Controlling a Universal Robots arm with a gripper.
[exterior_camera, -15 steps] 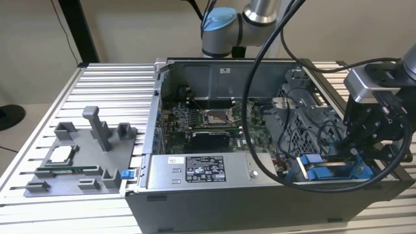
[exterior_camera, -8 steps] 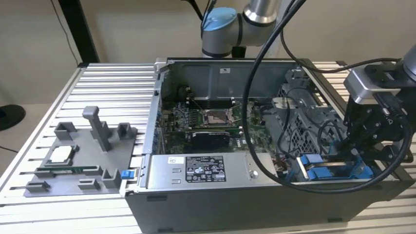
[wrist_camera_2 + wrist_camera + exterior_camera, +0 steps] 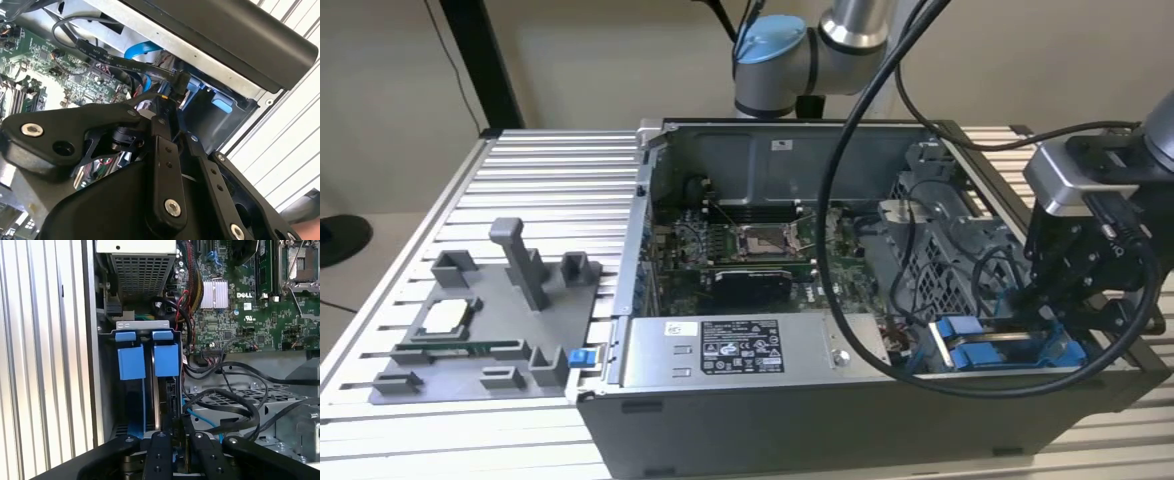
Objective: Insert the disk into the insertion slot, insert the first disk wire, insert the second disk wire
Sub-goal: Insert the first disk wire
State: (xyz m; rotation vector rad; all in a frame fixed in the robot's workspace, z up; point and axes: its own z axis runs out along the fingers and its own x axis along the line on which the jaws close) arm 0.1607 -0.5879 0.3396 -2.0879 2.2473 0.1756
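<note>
The slatted metal surface (image 3: 547,165) carries the open computer case (image 3: 761,165), and I am reaching into its corner on the exterior view's right, past the grey power-supply box (image 3: 720,350) and the green motherboard (image 3: 240,320). There the insertion slot (image 3: 150,326) sits in the perforated metal cage. The disk (image 3: 166,365) is already seated in it on edge, and its blue carrier tab stands just beside a second blue tab (image 3: 131,362). My pincer (image 3: 175,422) hangs directly over the disk's exposed end. The disk's long axis runs straight away from my fingertips into the bay, so the thin edge facing me lines up with the gap between my fingers (image 3: 159,125). I judge that those fingers are pressed almost together, pinching the black plug of a disk wire (image 3: 125,65). The flat black lead trails back from the plug across the motherboard. I cannot tell whether the plug has met the disk's socket.
</note>
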